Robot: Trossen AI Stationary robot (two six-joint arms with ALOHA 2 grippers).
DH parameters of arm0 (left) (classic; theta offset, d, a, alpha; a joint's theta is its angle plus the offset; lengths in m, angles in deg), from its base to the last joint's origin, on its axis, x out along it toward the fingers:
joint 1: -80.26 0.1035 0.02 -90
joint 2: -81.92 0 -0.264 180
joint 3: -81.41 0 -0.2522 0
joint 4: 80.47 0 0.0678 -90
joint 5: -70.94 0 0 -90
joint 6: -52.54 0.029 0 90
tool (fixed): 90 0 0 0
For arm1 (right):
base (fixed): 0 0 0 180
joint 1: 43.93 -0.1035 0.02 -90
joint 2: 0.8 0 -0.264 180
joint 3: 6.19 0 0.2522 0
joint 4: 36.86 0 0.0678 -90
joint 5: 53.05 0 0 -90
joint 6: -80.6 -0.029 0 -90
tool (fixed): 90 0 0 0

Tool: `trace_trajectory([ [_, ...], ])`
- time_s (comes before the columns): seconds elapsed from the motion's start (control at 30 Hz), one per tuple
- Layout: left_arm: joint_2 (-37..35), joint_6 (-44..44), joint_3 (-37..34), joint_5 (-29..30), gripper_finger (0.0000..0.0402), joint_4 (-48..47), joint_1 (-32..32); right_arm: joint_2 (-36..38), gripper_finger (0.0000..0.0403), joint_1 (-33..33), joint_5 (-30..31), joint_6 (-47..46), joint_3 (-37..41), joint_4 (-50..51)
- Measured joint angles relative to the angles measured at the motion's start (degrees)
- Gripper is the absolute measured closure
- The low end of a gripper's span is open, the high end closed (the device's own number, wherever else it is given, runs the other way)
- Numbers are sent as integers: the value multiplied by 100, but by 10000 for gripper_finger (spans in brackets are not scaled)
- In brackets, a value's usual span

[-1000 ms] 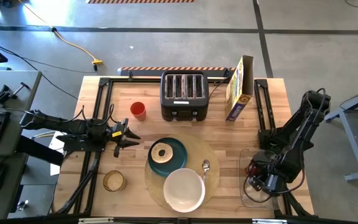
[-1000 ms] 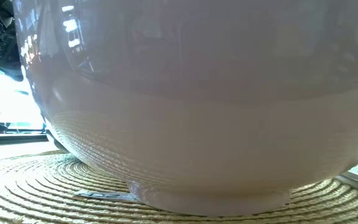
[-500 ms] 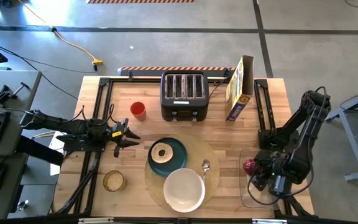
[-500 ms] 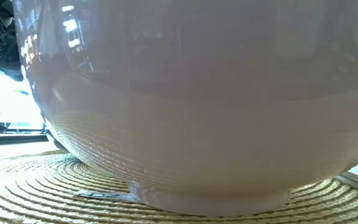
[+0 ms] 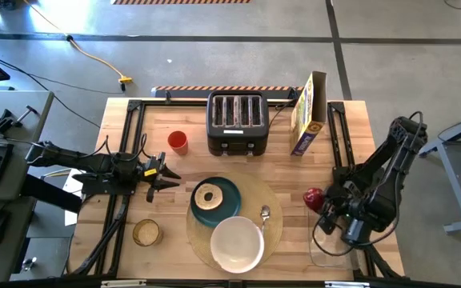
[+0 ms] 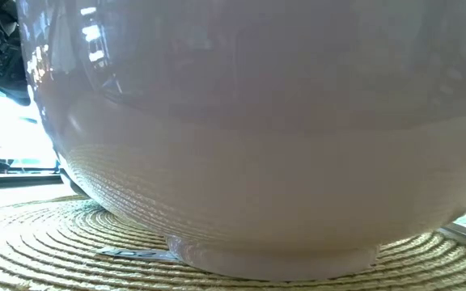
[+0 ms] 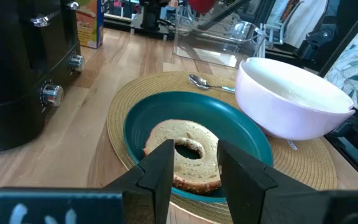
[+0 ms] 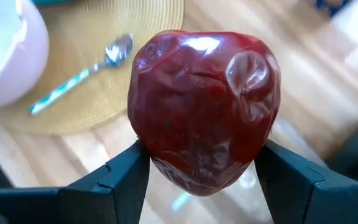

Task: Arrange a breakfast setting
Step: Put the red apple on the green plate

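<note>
the right gripper pinches the glossy wrinkled red food item between both fingers, aloft beside the round woven tan placemat, likely bound for it; the left gripper waits spread near the dark teal plate.

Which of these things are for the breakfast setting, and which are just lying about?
For the setting: placemat, teal plate, bagel half, white bowl, spoon, red apple held in the right gripper.

Lying about: toaster, red cup, cereal box, clear container.
</note>
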Motion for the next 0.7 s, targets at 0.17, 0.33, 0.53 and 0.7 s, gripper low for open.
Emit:
trace_trajectory([
  [0.17,0,0,0,0,289,0,-2,0,167,357,603,399,2,-19],
  [0.33,-1,0,0,0,289,0,-2,0,167,830,1068,1117,4,-295],
  [0.53,0,0,0,0,289,0,0,0,167,1486,1416,2389,5,-918],
  [0.7,0,0,0,0,289,0,-2,-4,167,2055,1607,3641,7,-1623],
])
